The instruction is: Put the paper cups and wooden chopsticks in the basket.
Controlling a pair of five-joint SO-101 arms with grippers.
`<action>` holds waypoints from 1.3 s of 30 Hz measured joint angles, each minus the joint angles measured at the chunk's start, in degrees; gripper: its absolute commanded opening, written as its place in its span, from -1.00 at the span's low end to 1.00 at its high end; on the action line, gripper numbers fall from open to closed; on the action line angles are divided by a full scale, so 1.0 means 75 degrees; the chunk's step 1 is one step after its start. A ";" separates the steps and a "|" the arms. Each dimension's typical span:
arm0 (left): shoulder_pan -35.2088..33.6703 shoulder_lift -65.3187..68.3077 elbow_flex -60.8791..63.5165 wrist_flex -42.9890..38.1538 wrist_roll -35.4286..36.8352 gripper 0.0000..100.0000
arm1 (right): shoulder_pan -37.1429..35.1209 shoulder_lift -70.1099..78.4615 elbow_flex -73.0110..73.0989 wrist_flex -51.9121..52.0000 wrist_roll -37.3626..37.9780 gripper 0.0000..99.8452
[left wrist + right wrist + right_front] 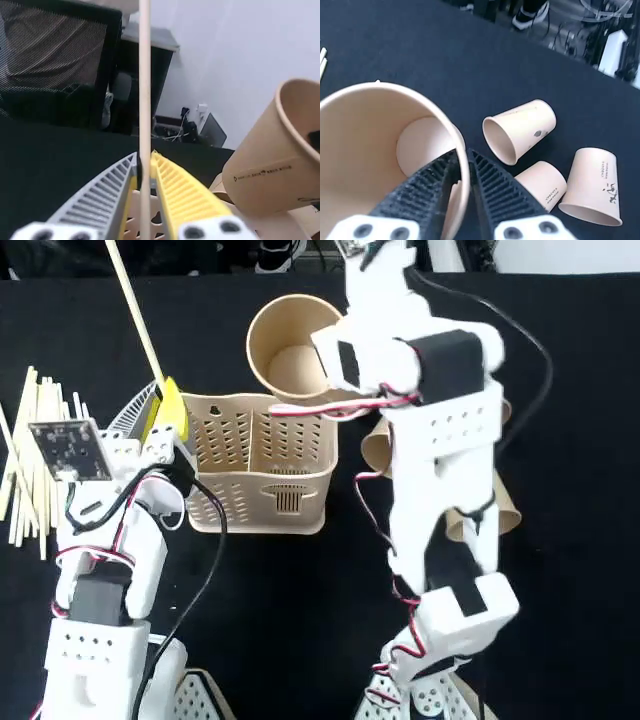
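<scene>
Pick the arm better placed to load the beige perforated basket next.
Left, probably: the left gripper, shut on a wooden chopstick, sits at the basket's side rim; the right gripper holds its tan paper cup by the back rim.

Layout of the table [300,640]. The basket [262,460] is placed at the centre. A pile of chopsticks [28,455] is laid well to its left, near the table's left edge. A single chopstick [138,315] is clamped in the left gripper [163,408] just beside the basket's far left corner and is tilted away to the far left. A paper cup [290,345] is gripped by its rim in the right gripper [462,152], just beyond the basket's far edge. Three further cups [520,131] are grouped close together on the table to the basket's right.
</scene>
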 measured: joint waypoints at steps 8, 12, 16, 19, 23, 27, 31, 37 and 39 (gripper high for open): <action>0.0352 0.0504 0.0610 -0.0035 -0.0012 -0.94 | 0.0000 0.0457 0.0340 0.0000 -0.0223 -0.98; 0.0586 0.0469 0.0410 0.0692 -0.0012 -0.94 | -0.0035 0.0469 0.0574 0.0000 -0.0234 -0.98; 0.0610 0.0492 0.0316 0.1160 -0.0023 -0.93 | -0.0035 0.0551 0.0844 0.0000 -0.0234 -0.98; 0.0621 0.0492 0.0316 0.1242 -0.0023 -0.94 | -0.0035 0.0457 0.1067 0.0000 -0.0234 -0.98; 0.0633 0.0492 0.0316 0.1266 -0.0023 -0.94 | -0.0012 0.0199 0.1219 0.0000 0.0012 -0.98; 0.0610 0.0305 0.0422 0.1266 -0.0023 -0.94 | 0.0070 -0.0352 0.1524 0.0000 0.0363 -0.98; 0.0598 -0.0281 0.0774 0.1266 -0.0023 -0.94 | -0.0012 -0.0938 0.2344 0.0000 0.0574 -0.98; 0.0633 -0.1559 0.1465 0.1266 -0.0023 -0.94 | -0.0469 -0.1547 0.2790 0.0000 0.0645 -0.98; 0.0633 -0.1782 0.1559 0.1266 -0.0023 -0.94 | -0.0516 -0.1594 0.2790 0.0000 0.0645 -0.98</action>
